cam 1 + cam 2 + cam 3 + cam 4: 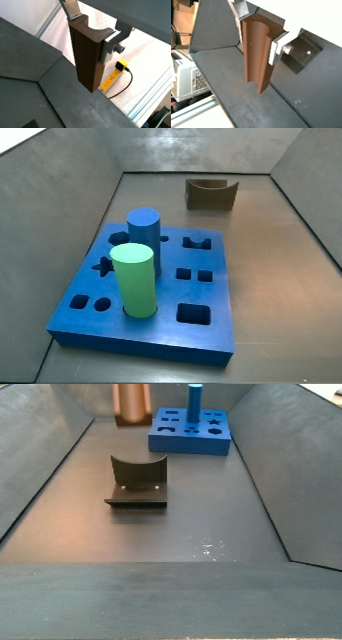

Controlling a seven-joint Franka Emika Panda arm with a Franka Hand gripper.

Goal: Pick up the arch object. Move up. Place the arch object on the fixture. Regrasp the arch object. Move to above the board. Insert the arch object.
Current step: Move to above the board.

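Observation:
In both wrist views my gripper [90,30] [258,30] is shut on the arch object [87,55] [256,55], an orange-brown bar. It hangs lengthwise below the fingers, its curved notch up between the silver plates. In a side view the arch object [130,402] shows at the far end, high above the floor; the gripper itself is cut off there. The fixture [210,194] [138,481], a dark notched block, stands alone on the grey floor. The blue board [201,288] [201,439] lies flat with its many cut-outs.
A green cylinder [132,280] and a blue cylinder [143,233] stand upright in the board. Grey sloping walls [40,474] enclose the floor. Beyond the wall lie a yellow part with a black cable [120,65] and white equipment [184,75].

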